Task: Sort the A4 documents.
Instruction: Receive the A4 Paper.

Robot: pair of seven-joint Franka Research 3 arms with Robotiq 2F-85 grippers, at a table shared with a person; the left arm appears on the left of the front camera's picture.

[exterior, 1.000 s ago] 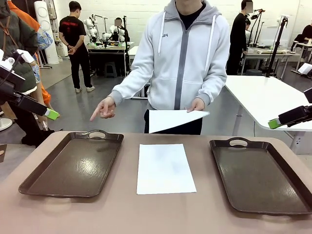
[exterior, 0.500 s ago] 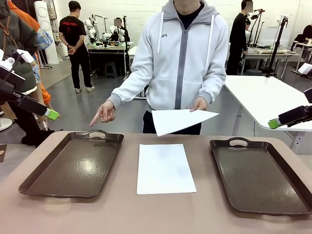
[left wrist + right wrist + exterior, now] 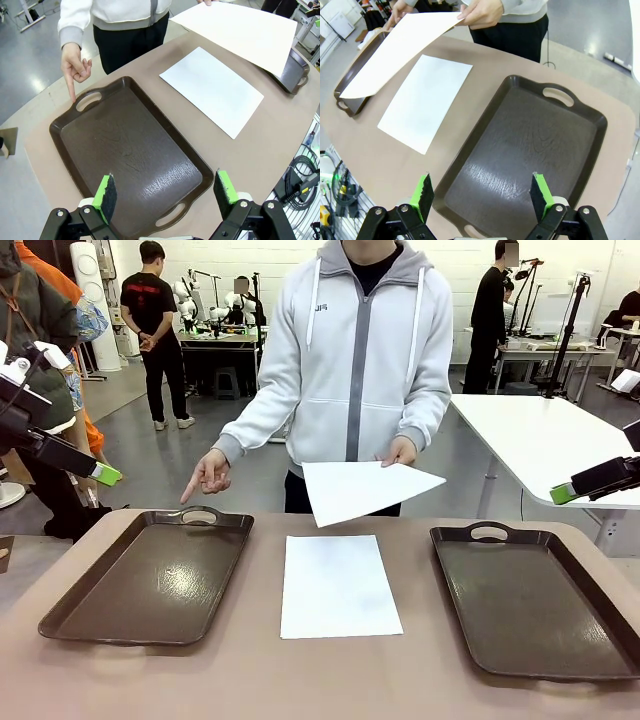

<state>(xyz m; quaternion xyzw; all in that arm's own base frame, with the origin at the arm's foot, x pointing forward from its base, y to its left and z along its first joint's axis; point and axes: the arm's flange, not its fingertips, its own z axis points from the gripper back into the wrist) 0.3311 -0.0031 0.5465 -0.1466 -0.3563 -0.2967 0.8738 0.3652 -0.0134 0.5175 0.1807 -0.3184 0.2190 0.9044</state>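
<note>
Centrally, one blank white sheet (image 3: 340, 585) flat, second sheet (image 3: 365, 490) aloft; left end effector (image 3: 165, 190), right end effector (image 3: 482, 192) spread.

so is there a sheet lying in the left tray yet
No, the left tray is bare inside; a flat sheet lies beside it on the table, and the person's hand holds the other sheet.
</note>
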